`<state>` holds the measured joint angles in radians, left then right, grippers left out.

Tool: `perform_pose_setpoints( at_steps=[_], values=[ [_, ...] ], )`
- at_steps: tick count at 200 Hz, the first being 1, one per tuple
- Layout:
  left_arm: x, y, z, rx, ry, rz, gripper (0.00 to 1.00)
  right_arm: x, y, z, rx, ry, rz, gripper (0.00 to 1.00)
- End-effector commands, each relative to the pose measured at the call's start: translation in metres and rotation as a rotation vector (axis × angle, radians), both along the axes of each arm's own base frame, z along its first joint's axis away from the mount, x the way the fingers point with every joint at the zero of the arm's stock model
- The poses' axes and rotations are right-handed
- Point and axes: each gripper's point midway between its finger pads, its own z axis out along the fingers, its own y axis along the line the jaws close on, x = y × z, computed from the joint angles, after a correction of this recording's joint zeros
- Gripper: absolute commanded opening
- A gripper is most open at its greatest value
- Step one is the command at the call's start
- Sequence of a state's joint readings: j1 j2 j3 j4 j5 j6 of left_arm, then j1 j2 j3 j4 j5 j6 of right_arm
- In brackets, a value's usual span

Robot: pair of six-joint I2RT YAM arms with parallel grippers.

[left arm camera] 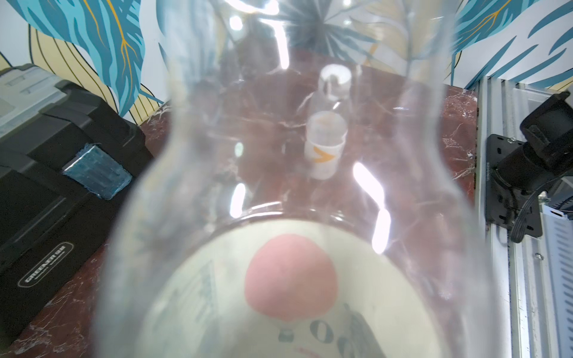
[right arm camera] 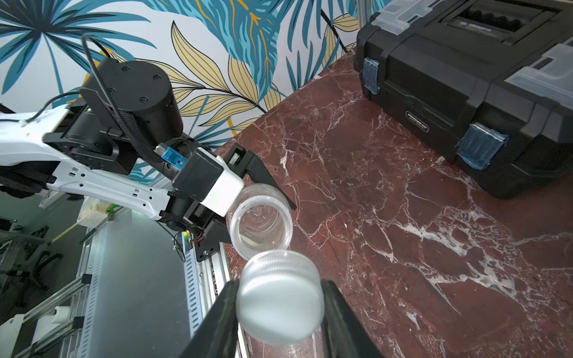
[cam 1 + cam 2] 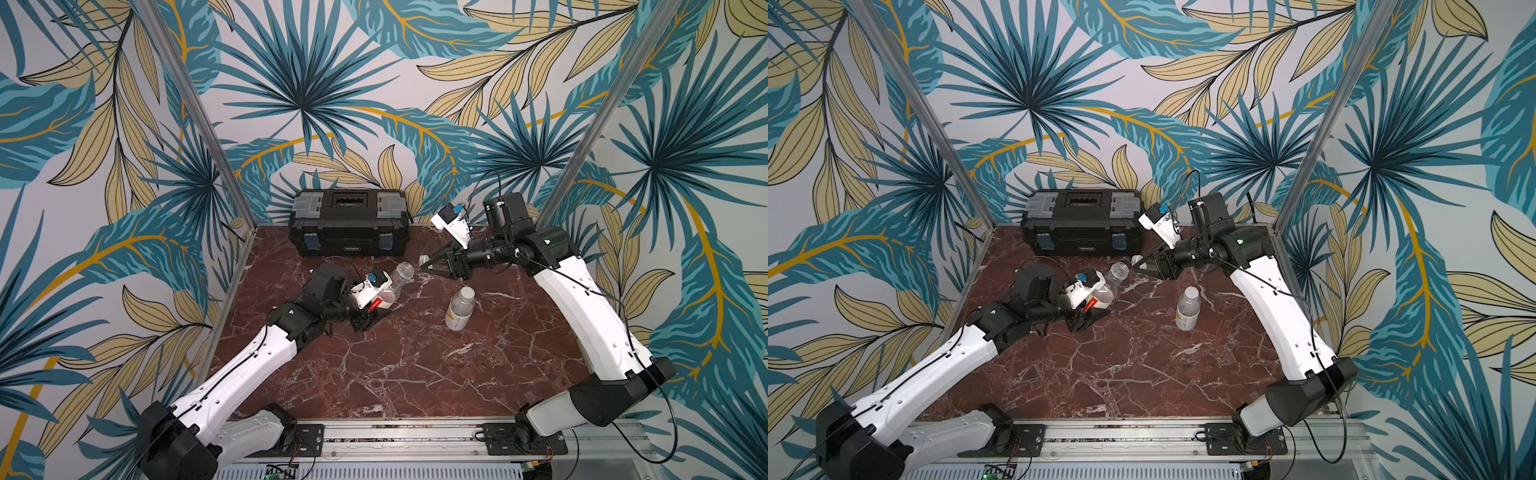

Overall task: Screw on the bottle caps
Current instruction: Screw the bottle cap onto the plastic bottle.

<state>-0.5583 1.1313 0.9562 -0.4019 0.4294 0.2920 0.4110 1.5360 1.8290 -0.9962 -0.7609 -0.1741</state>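
left gripper (image 3: 374,311): clamped on open bottle (image 3: 400,279), held tilted, mouth toward 2 o'clock | right gripper (image 3: 428,266): clamped on white cap (image 2: 279,294), just beside that mouth | capped bottle (image 3: 460,309): upright on table (image 3: 395,374), 4 o'clock of open bottle, apart

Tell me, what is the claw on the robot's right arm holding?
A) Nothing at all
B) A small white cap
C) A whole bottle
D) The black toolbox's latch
B: in the right wrist view, the right gripper pinches the white cap between its two black fingers, just short of the open mouth of the tilted bottle.
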Motion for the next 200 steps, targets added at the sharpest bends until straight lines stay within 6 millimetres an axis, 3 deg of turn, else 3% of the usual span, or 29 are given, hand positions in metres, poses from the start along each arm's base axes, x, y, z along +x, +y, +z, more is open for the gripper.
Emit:
perform_pose_setpoints(
  at_steps=[1,58,200],
  values=[
    [-0.003,-0.007,0.040,-0.067,-0.086,-0.041,0.62,-0.009,0.010,-0.005,0.002,0.029,0.067,0.39],
    [-0.011,-0.009,0.046,-0.091,-0.102,-0.074,0.61,-0.006,0.016,-0.009,-0.022,0.035,0.071,0.39],
    [-0.017,-0.016,0.043,-0.097,-0.080,-0.119,0.61,-0.022,0.033,-0.015,-0.027,0.061,0.190,0.39]
  ],
)
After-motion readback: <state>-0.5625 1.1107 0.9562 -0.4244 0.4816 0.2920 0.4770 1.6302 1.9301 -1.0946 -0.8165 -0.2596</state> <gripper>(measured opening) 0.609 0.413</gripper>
